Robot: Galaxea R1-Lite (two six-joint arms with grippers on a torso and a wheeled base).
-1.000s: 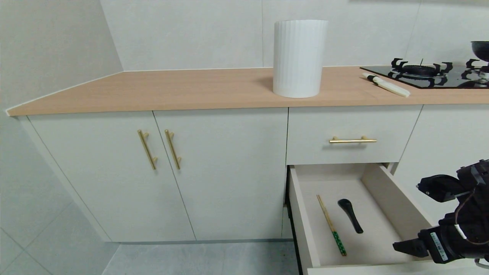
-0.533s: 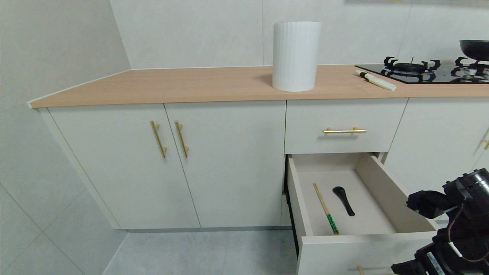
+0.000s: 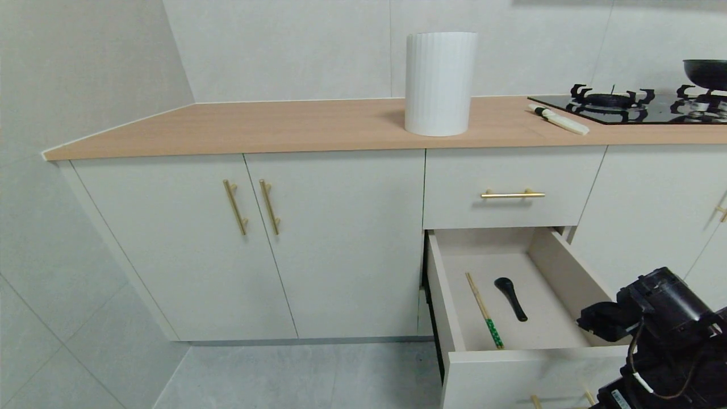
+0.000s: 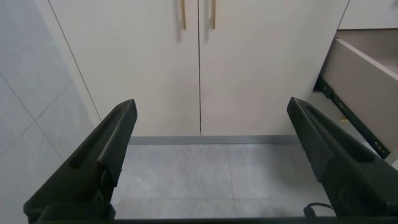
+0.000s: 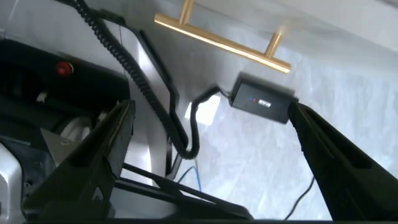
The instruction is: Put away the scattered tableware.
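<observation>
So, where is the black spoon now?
In the head view, the black spoon lies inside the open drawer, lower right, just right of the chopsticks.

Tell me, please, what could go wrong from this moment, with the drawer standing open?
1. The right arm is close to the front right corner of the open drawer. A careless move might knock the drawer and shift the chopsticks and spoon inside.
2. A white utensil, likely a knife, lies on the countertop beside the stove. Shutting the drawer now would probably leave it out.
</observation>
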